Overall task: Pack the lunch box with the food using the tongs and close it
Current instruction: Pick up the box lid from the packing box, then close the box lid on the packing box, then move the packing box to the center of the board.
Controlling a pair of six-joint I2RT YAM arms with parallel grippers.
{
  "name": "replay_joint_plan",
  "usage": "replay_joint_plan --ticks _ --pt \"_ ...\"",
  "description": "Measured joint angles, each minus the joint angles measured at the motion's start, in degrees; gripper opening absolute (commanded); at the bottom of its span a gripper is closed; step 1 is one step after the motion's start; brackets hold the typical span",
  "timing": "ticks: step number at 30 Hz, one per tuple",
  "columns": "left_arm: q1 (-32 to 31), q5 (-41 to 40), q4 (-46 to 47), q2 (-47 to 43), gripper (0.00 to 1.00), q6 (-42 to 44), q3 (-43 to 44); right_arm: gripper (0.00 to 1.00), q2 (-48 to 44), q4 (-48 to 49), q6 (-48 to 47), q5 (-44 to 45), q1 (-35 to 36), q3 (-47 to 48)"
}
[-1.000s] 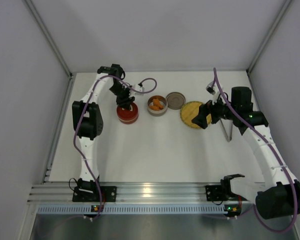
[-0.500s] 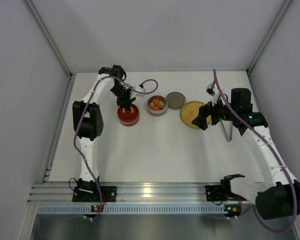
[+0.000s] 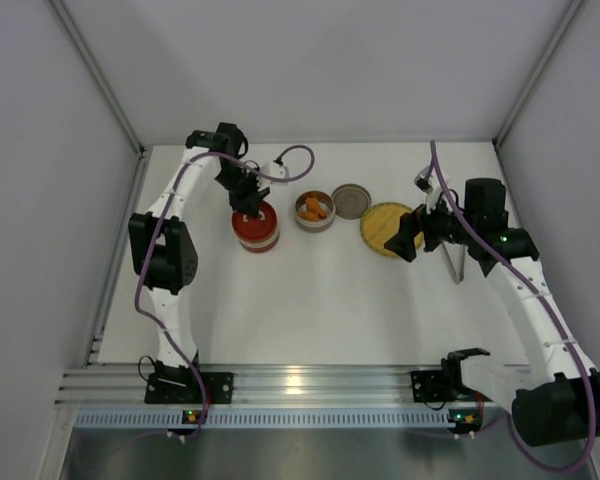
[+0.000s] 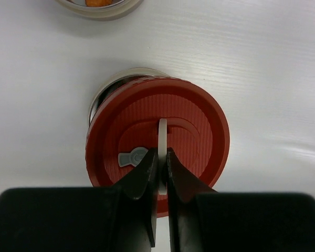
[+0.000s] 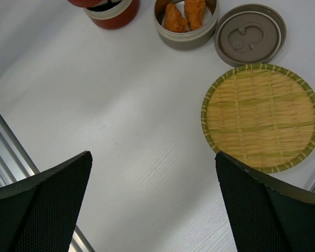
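No legible text — no labels, numbers, signs.

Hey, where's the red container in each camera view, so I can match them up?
Top external: red container, upper left of centre.
Left wrist: fills the centre, seen from above, the left claw pinching its white lid handle.
Right wrist: top-left edge, partly cut off.
Shared landmark: the tin of orange food beside it, in all three views.

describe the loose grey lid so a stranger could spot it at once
On the right half of the table, find the round yellow woven plate. Between it and the open bowl of orange pieces lies the grey lid: flat, round, nothing on it.
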Motion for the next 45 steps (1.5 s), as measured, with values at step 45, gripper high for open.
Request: replay_joint_plan --ticks 45 --pt "-3.9 -35.2 45.9 -25.0 0.00 -94.2 -40.5 0.99 -2.5 0.1 0.9 1.6 -1.2 -3.5"
